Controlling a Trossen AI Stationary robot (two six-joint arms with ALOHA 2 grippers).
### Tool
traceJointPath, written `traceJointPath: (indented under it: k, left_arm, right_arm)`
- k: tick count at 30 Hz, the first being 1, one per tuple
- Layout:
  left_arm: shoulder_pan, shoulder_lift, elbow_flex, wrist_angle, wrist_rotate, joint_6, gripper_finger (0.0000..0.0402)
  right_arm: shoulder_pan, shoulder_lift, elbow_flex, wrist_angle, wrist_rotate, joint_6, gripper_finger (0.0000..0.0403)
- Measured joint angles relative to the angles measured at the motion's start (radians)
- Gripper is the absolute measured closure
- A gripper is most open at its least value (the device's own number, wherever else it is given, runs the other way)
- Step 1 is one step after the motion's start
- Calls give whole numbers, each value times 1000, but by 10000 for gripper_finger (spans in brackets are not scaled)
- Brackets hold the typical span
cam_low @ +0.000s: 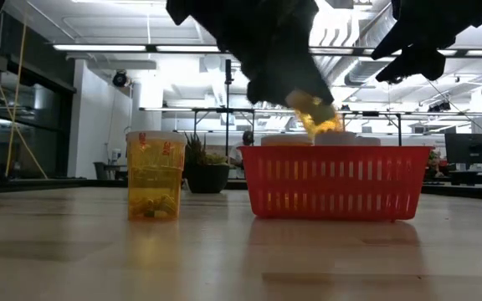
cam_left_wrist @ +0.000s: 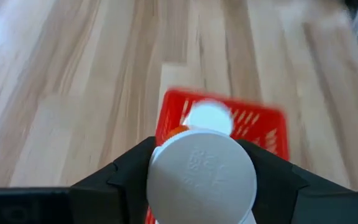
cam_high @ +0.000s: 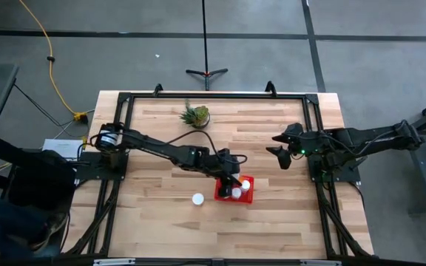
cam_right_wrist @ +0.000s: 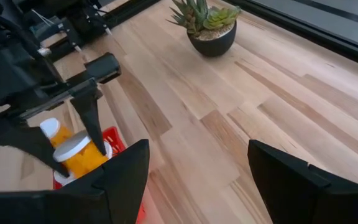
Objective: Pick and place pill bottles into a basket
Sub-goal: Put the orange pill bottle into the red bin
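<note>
The left gripper (cam_high: pixel 233 182) is hanging over the left part of the red basket (cam_high: pixel 247 197), its fingers (cam_left_wrist: pixel 123 177) pinching an amber pill bottle with a white cap (cam_right_wrist: pixel 74 151). In the left wrist view that white cap (cam_left_wrist: pixel 202 177) is sitting between the two dark fingers, with the basket (cam_left_wrist: pixel 263 124) below and beyond it. The low view is showing the held bottle (cam_low: pixel 315 113) tilted, its lower end just above the basket's rim (cam_low: pixel 335 150), not yet resting inside.

Other white-capped pill bottles are already standing in the basket: their caps (cam_high: pixel 237 193) are showing from above, and one cap (cam_left_wrist: pixel 207 116) is showing just beyond the held bottle in the left wrist view.

One more pill bottle (cam_high: pixel 197 199) is standing upright on the wooden table (cam_high: pixel 272 222), to the left of the basket and apart from it. At table height it is showing as an amber bottle (cam_low: pixel 154 176) with pills in the bottom.

The right gripper (cam_high: pixel 279 145) is waiting above the right side of the table, well apart from the basket, with its fingers (cam_right_wrist: pixel 114 180) spread wide and holding nothing.

A small potted succulent (cam_high: pixel 196 115) is sitting near the table's far edge, well away from the basket.
</note>
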Motion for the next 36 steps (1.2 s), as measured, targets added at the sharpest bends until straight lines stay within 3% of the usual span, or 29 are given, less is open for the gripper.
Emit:
traceJointPath:
  k: [7,13,22,36]
  left_arm:
    - [-1,19,-3,-24,19,0,170]
    - [-2,42,-4,-35,45,7,143]
    - [-1,52,-2,-30,51,9,151]
    - [-1,32,-2,-45,44,50,15]
  right_arm:
    - [0,0,0,-7,10,0,139]
    - [0,0,0,-10,18,0,139]
    - [0,0,0,-23,19,0,139]
    - [0,0,0,-37,19,1,139]
